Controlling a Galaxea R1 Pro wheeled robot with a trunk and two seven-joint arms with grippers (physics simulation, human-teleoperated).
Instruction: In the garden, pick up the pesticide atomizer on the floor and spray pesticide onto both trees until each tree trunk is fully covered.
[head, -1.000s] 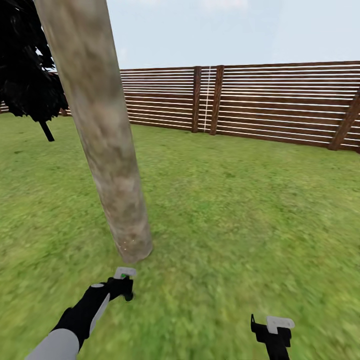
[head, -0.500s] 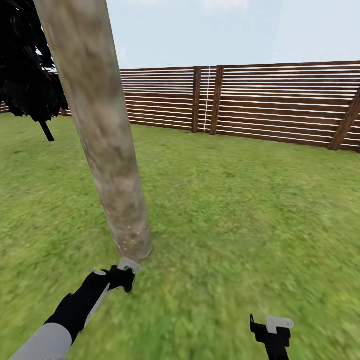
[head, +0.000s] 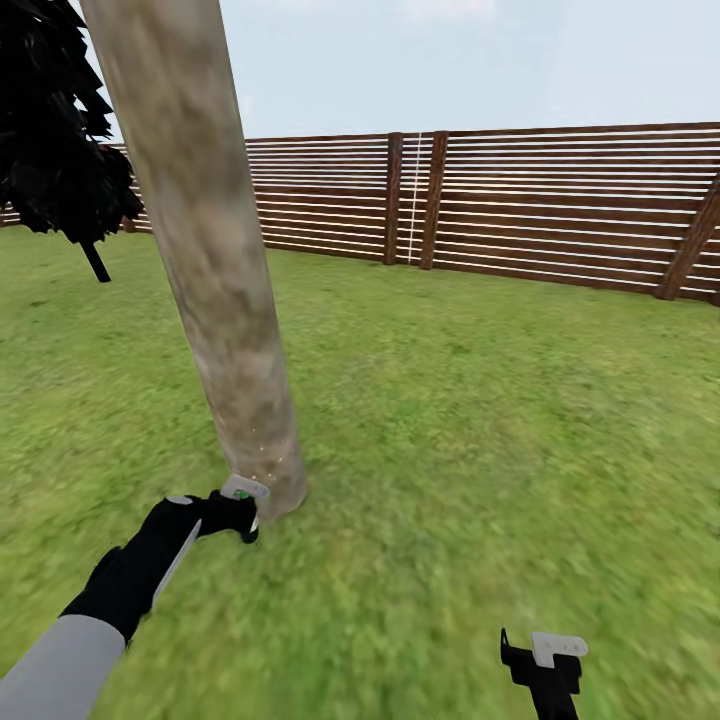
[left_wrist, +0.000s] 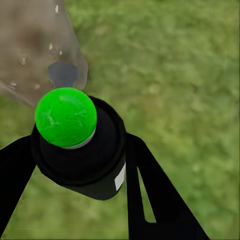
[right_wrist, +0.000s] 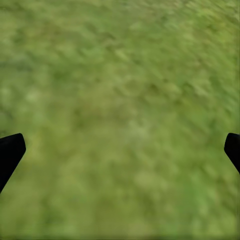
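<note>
Our left gripper (left_wrist: 75, 165) holds the pesticide atomizer (left_wrist: 80, 150) (green-capped here) between its jaws, just before the tree trunk (head: 215, 290) base. Our right gripper (right_wrist: 120, 150) hangs spread wide over lawn (right_wrist: 120, 90).

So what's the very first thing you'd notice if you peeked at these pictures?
The big mottled grey-tan tree trunk rises from the grass at the left of the head view, with a brown slatted fence running across behind it. Down at its foot, the left gripper holds a little dark atomizer with a bright green top, close to the bark. The right gripper hangs open over the lawn.
</note>
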